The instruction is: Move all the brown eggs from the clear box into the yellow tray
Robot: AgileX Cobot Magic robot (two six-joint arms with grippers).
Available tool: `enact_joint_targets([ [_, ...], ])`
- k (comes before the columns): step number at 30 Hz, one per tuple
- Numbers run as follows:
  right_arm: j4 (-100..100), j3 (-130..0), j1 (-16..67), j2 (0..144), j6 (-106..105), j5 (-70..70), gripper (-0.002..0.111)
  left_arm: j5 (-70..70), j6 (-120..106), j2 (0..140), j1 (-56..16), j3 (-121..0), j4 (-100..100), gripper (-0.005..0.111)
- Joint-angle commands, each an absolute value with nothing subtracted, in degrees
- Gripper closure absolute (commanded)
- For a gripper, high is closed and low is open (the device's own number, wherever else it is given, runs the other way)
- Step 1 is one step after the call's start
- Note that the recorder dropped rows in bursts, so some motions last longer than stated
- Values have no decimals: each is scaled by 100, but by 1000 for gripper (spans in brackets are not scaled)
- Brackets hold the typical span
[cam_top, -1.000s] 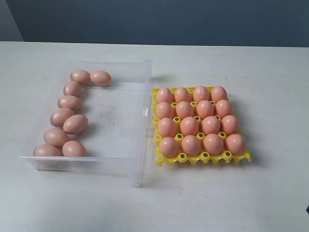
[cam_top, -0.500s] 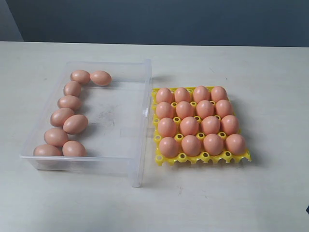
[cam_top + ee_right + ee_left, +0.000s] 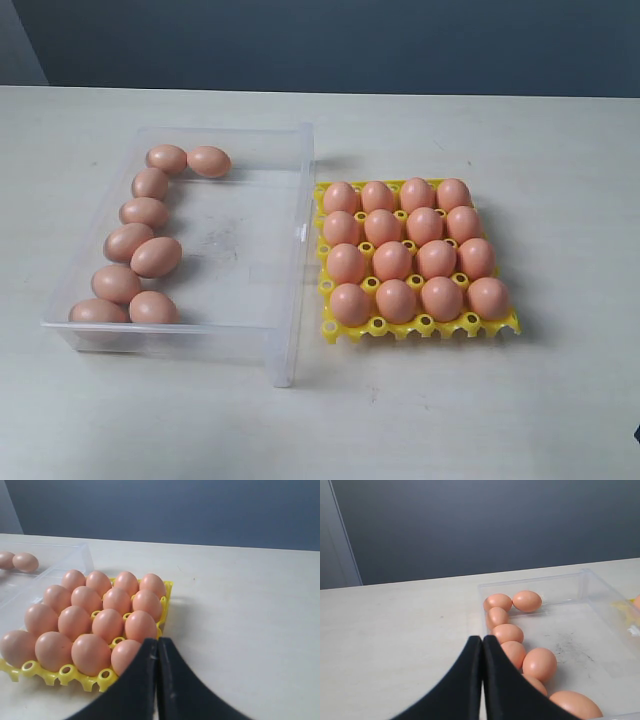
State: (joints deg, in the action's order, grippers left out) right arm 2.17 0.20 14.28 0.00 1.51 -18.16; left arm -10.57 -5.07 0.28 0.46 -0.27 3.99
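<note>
Along the left wall of the clear box (image 3: 298, 235) sit nine brown eggs (image 3: 156, 256); yellow tray (image 3: 420, 328) just right of it, every cup filled. My left gripper (image 3: 482, 639) and right gripper (image 3: 157, 642) are both closed, empty. Next pick: open wide, squeeze gently, but I see no free cup.

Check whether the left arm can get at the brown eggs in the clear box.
Probably yes: the clear box is open-topped, nothing covers its brown eggs, and the left gripper faces them with nothing between, though it is shut.
</note>
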Motion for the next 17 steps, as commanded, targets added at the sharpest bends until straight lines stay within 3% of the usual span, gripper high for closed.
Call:
enact_joint_targets([
  [1,203,0,1437,0,149,-1747,107,-1037,-502,0,69,0,373,106],
  [17,203,0,1437,0,149,-1747,107,-1037,-516,0,409,0,356,106],
])
